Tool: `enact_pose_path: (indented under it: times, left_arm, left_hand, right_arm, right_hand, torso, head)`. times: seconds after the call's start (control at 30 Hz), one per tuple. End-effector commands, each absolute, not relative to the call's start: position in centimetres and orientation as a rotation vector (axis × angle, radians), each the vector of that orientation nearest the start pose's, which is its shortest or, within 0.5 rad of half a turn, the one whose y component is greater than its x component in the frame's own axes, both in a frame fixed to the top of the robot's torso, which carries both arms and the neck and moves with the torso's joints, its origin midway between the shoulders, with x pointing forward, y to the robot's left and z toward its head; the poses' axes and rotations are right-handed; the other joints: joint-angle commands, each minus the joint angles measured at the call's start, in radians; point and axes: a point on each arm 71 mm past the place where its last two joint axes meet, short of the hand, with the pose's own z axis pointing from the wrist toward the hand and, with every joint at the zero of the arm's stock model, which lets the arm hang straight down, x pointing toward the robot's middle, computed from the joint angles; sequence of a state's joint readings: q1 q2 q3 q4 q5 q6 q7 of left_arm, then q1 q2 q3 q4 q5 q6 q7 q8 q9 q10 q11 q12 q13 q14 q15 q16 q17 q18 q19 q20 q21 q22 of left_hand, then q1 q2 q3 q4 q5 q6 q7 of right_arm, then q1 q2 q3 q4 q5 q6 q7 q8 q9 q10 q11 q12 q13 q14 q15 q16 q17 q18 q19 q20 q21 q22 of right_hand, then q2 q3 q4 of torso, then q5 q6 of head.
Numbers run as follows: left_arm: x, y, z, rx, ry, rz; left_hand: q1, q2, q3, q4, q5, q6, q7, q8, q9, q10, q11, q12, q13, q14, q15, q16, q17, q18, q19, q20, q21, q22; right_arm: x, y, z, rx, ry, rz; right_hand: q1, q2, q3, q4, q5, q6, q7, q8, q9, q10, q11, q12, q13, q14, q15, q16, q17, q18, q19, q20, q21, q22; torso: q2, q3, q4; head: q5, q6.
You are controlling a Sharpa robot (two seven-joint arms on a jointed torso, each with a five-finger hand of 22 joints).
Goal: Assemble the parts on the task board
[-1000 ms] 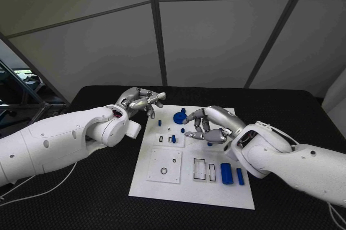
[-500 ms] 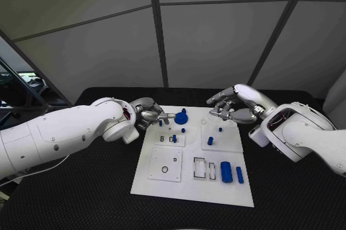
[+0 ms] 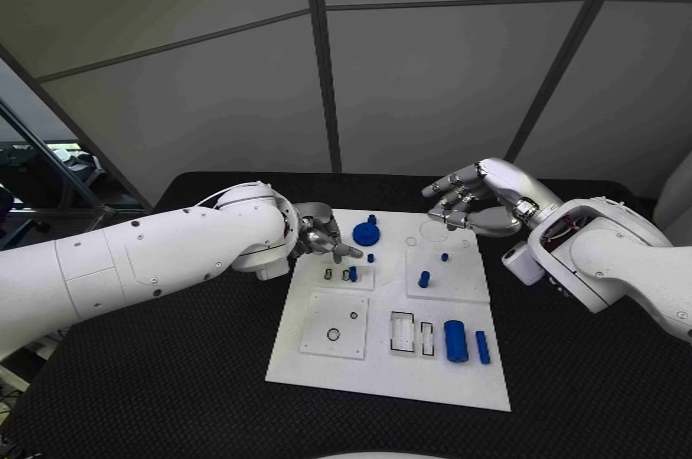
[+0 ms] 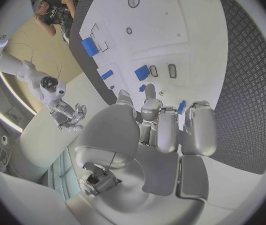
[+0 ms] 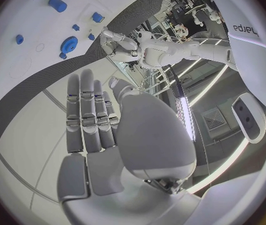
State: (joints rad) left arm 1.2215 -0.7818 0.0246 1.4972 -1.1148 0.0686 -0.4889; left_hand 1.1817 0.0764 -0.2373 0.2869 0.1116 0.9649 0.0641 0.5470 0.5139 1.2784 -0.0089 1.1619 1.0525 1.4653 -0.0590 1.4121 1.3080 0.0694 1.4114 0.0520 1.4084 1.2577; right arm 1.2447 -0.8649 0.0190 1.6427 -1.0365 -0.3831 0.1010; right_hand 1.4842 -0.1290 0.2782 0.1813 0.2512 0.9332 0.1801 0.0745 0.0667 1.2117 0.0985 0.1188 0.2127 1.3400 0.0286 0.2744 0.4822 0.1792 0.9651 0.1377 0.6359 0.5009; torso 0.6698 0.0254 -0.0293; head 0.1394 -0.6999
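The white task board point(image 3: 378, 364) lies mid-table with blue parts on it. A blue disc point(image 3: 365, 234) stands near its far edge, and small pegs point(image 3: 424, 278) point(image 3: 371, 258) stand further in. My left hand point(image 3: 320, 242) is low over the board's far left corner, fingers curled down. A small blue peg point(image 4: 181, 107) shows between its fingers point(image 4: 198, 125); I cannot tell whether it is held. My right hand point(image 3: 476, 204) hovers above the board's far right corner, holding nothing, with its straight fingers point(image 5: 89, 115) slightly apart.
A thick blue cylinder point(image 3: 454, 341) and a thin blue bar point(image 3: 482, 347) lie at the board's near right, beside rectangular slots point(image 3: 401, 334). A square plate with a round hole point(image 3: 333, 334) sits at the near left. Black table point(image 3: 173, 379) surrounds the board.
My right hand rose from the board's middle and drew back to the far right. My left hand came down from beyond the far left corner onto the board by the disc.
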Motion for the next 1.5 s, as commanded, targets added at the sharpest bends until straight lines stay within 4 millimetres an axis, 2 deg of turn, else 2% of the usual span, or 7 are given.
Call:
enact_pose_path:
  times: [0.03,0.3,0.7,0.8,1.17,1.37,1.5]
  left_arm:
    - [49.8,19.0,-19.1,-0.089,2.2,-0.392]
    - [50.3,18.0,-19.7,-0.019,2.251,-0.349]
    - [50.4,16.9,-20.4,0.012,2.297,-0.338]
    - [50.4,16.8,-20.5,0.015,2.302,-0.337]
    - [50.2,16.3,-20.6,0.005,2.3,-0.36]
    - [50.1,16.1,-20.4,-0.005,2.284,-0.375]
    - [50.1,16.3,-20.4,-0.029,2.277,-0.385]
  left_hand:
    - [-0.005,0.004,-0.007,0.0,-0.004,-0.002,-0.003,0.005,0.005,0.004,0.001,0.002,-0.002,0.059,-0.006,0.001,0.119,-0.005,0.001,-0.004,0.003,-0.003]
    - [0.0,0.012,-0.012,-0.002,0.004,-0.031,0.003,0.002,0.036,-0.017,0.006,-0.015,-0.017,0.05,-0.002,-0.017,0.102,-0.001,-0.014,-0.003,-0.01,-0.023]
    - [0.002,0.015,-0.011,-0.003,0.006,-0.032,0.003,0.002,0.041,-0.015,0.007,-0.011,-0.011,0.05,-0.002,-0.016,0.104,-0.003,-0.009,-0.002,-0.006,-0.015]
    - [0.003,0.016,-0.01,-0.003,0.007,-0.033,0.003,0.002,0.042,-0.016,0.007,-0.011,-0.012,0.05,-0.002,-0.017,0.103,-0.003,-0.01,-0.002,-0.006,-0.015]
    - [0.012,0.024,-0.006,-0.006,0.012,-0.036,0.003,0.004,0.055,-0.018,0.007,-0.012,-0.013,0.049,-0.001,-0.019,0.101,-0.002,-0.011,-0.001,-0.007,-0.016]
    - [0.021,0.028,-0.002,-0.009,0.015,-0.038,0.003,0.006,0.065,-0.021,0.007,-0.013,-0.013,0.048,-0.001,-0.019,0.101,-0.002,-0.011,-0.001,-0.007,-0.015]
    - [0.04,0.038,0.008,-0.015,0.018,-0.04,0.002,0.009,0.08,-0.021,0.007,-0.011,-0.011,0.049,-0.001,-0.018,0.102,-0.002,-0.011,-0.001,-0.006,-0.012]
  right_arm:
    - [47.5,-17.4,-12.2,0.102,1.518,1.083]
    - [47.6,-17.3,-12.3,0.101,1.518,1.075]
    - [47.9,-17.0,-12.4,0.105,1.526,1.069]
    - [48.0,-17.0,-12.5,0.106,1.529,1.067]
    - [48.2,-16.8,-12.6,0.107,1.541,1.06]
    - [48.2,-16.7,-12.7,0.103,1.548,1.057]
    - [48.3,-16.7,-12.7,0.103,1.55,1.055]
  right_hand:
    - [0.003,-0.005,0.001,-0.009,0.008,-0.003,0.003,-0.005,0.0,0.009,0.002,-0.006,-0.004,0.009,-0.001,-0.008,-0.002,0.004,0.007,-0.002,-0.003,-0.001]
    - [-0.001,-0.008,0.006,-0.018,0.042,-0.002,0.007,-0.006,0.001,0.014,0.006,-0.018,-0.02,0.017,0.001,-0.03,-0.007,0.003,0.01,-0.002,-0.007,-0.002]
    - [-0.008,-0.01,0.006,-0.019,0.052,0.002,0.011,-0.005,0.002,0.015,0.008,-0.023,-0.027,0.02,0.003,-0.04,-0.009,0.002,0.009,-0.001,-0.009,-0.003]
    - [-0.011,-0.01,0.01,-0.021,0.073,0.004,0.012,-0.005,0.002,0.016,0.009,-0.028,-0.033,0.024,0.003,-0.049,-0.012,0.002,0.009,0.0,-0.012,-0.003]
    - [-0.014,-0.01,0.012,-0.022,0.083,0.008,0.013,-0.004,0.002,0.019,0.009,-0.029,-0.037,0.028,0.003,-0.055,-0.013,0.003,0.01,0.0,-0.012,-0.004]
    - [-0.016,-0.01,0.013,-0.023,0.089,0.009,0.013,-0.004,0.002,0.02,0.009,-0.03,-0.039,0.03,0.003,-0.058,-0.013,0.003,0.011,0.0,-0.013,-0.004]
    - [-0.017,-0.01,0.013,-0.023,0.09,0.009,0.013,-0.004,0.002,0.021,0.009,-0.031,-0.039,0.031,0.003,-0.058,-0.013,0.003,0.011,0.0,-0.013,-0.004]
  torso:
    - [0.001,-0.0005,-0.0002]
    - [0.002,-0.0006,-0.0006]
    - [0.003,-0.0017,-0.0007]
    - [0.003,-0.0016,-0.0009]
    - [0.002,-0.0018,0.0007]
    - [0.003,-0.0026,-0.0011]
    - [0.002,-0.0022,0.0003]
  head:
    - [0.003,-0.004]
    - [0.005,-0.011]
    - [0.0,-0.016]
    - [0.0,-0.018]
    - [0.003,-0.02]
    - [0.002,-0.023]
    - [0.002,-0.024]
